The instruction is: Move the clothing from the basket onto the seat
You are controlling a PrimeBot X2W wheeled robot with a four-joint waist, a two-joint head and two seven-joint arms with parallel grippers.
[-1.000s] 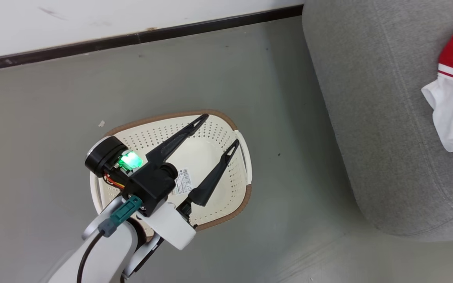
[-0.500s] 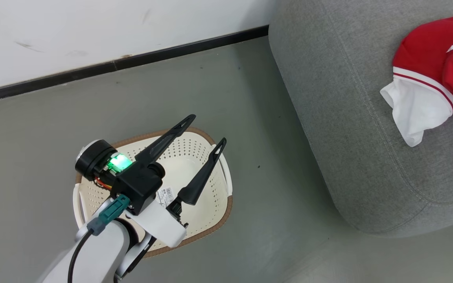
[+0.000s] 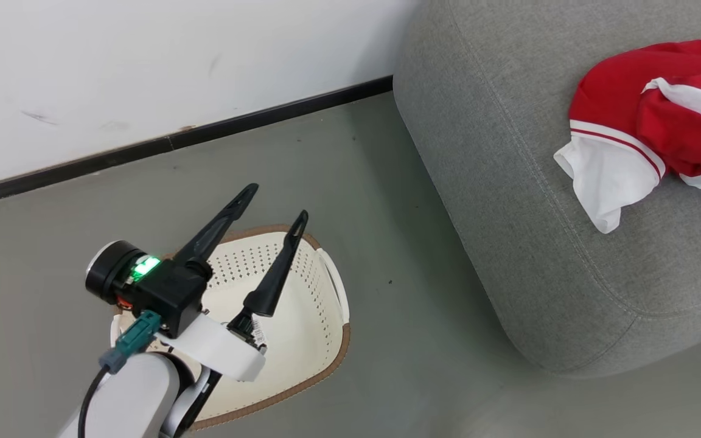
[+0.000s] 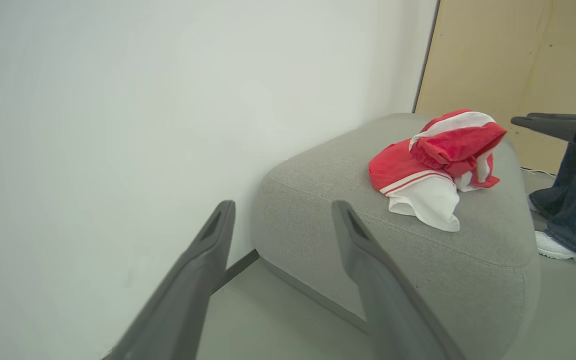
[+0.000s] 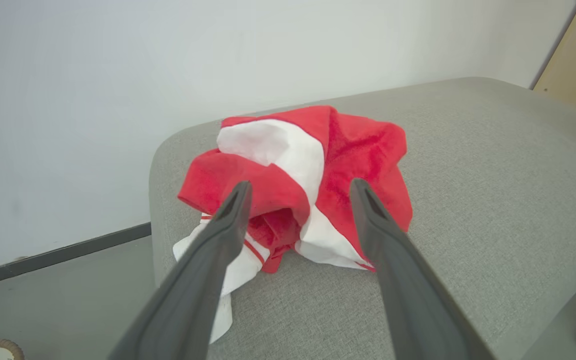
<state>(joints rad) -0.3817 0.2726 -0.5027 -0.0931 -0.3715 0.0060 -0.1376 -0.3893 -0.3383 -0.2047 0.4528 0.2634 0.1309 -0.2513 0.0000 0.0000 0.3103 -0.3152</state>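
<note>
Left hand (image 3: 277,201) spread, empty, now raised beyond basket (image 3: 317,316) rim, right hand (image 5: 300,185) spread, facing clothing (image 3: 618,103) on seat (image 3: 509,213)

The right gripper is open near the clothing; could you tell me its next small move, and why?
Probably bring the right gripper down to the clothing: it is open, the clothing lies on the seat, the basket looks bare.

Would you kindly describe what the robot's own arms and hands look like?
The left hand has two long, tapering dark fingers with slotted tips on a black housing showing a green light. A white bracket joins it to a pale forearm, where a teal connector carries a dark cable. The right hand has matching dark grey fingers.
</note>
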